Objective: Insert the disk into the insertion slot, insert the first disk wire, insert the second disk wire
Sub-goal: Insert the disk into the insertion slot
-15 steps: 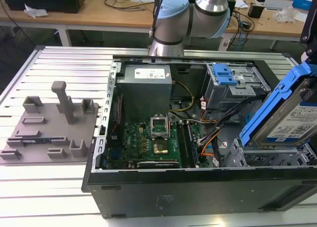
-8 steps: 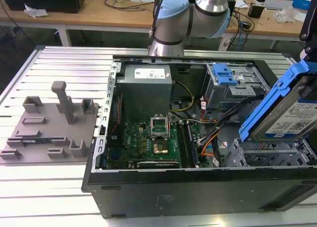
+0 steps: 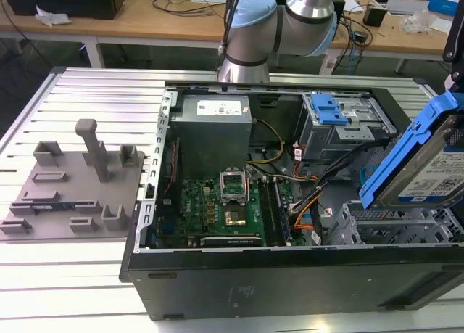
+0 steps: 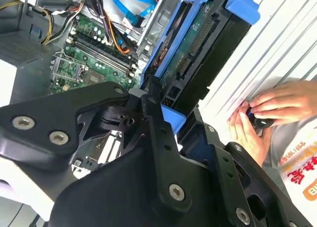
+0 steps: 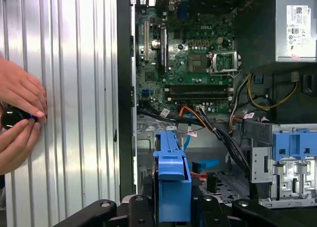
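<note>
One disk (image 3: 426, 170): silver body, white-and-blue label, bright blue carrier. Jaws pinch the carrier's edges. Disk tilted in the air above the one grey perforated insertion slot (image 3: 406, 228). Orange and black cables (image 3: 306, 206) run beside the slot. A person's two hands (image 5: 21, 93) on the slatted counter (image 5: 74, 64) hold a black knob (image 5: 12, 119).

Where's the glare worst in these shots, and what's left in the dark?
Exterior view: the table washes out white along the bottom edge, the case wall is dark. Second wrist view: the table blows out beside the disk, the gripper reads nearly black. First wrist view: evener light, mild sheen.
</note>
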Available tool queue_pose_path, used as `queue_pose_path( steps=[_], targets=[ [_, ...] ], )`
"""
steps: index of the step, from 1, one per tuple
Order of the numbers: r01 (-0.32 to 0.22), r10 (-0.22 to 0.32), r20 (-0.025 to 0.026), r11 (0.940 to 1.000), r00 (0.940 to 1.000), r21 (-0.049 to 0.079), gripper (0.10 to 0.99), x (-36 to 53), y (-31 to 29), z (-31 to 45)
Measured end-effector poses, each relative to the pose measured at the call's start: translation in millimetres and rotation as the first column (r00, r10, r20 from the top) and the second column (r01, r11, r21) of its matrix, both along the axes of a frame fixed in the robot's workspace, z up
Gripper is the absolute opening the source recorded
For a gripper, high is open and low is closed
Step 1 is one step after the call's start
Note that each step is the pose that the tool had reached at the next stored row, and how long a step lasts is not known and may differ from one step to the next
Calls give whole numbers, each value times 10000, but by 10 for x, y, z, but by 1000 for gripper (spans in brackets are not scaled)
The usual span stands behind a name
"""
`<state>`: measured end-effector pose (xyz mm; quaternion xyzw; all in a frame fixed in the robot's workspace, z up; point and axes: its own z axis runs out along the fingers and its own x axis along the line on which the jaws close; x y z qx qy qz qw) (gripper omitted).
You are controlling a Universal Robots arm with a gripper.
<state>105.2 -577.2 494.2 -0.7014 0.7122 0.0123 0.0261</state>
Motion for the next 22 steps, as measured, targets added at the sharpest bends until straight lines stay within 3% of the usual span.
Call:
queue_pose_path(
  steps=[13, 22],
  targets=[
    [2, -2, 22, 10000, 10000, 1, 365, 12, 2, -6],
    [2, -2, 21, 10000, 10000, -3, 365, 49, 105, -10]
  ],
)
